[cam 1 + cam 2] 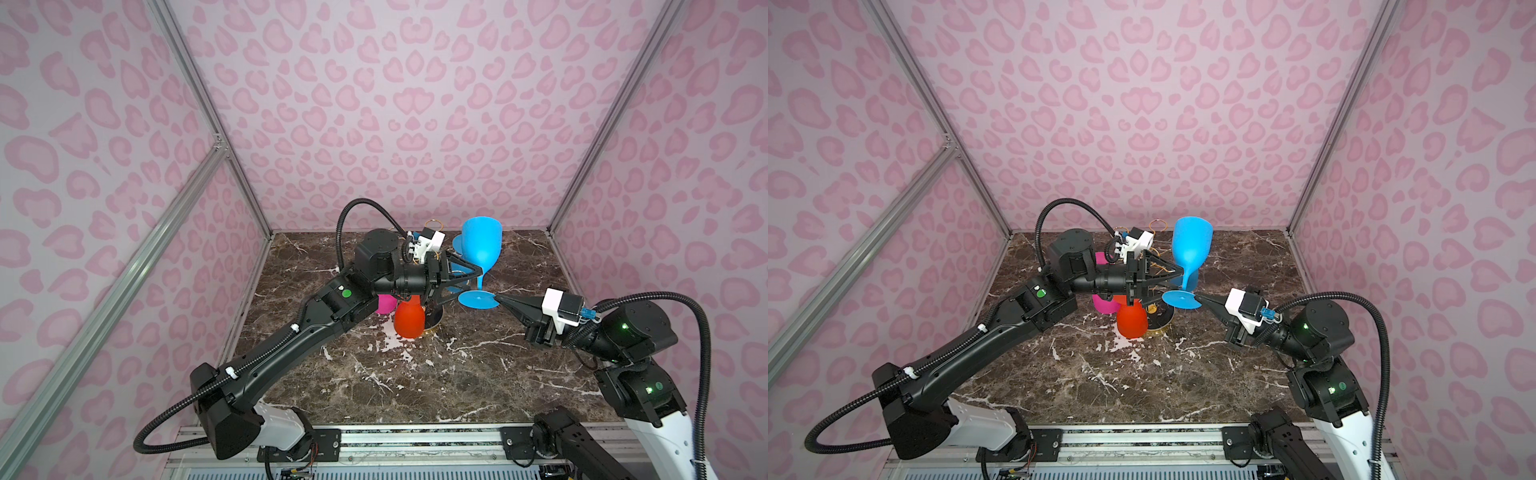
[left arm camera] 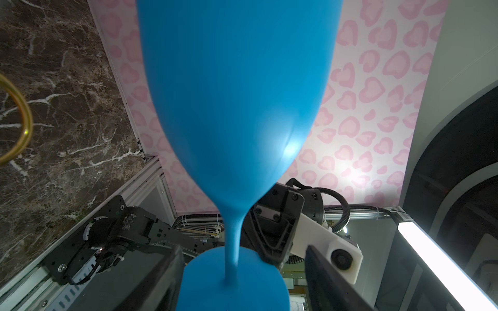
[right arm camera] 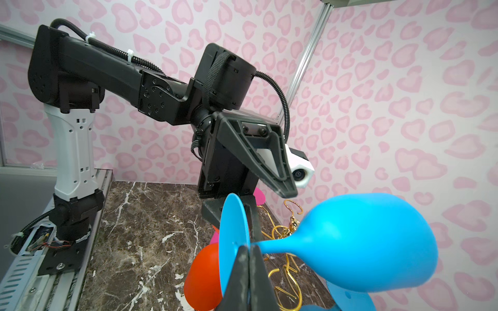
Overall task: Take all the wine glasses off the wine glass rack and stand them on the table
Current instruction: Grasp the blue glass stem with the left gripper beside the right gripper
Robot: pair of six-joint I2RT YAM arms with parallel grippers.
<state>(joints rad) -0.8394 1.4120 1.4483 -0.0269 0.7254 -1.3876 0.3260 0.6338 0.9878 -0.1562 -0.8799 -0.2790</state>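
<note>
Held upright just beside the wine glass rack (image 1: 1163, 318): blue wine glass (image 1: 481, 243).
Pinched at the foot by the closed right gripper (image 1: 498, 298); stem straddled by the left gripper (image 2: 239, 255), jaws parted.

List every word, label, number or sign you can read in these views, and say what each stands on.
No text can be read in any view.
Left arm: a white mark beside a green dot, too small to read.
Blue wine glass, red glass, pink-patterned walls: no lettering.
</note>
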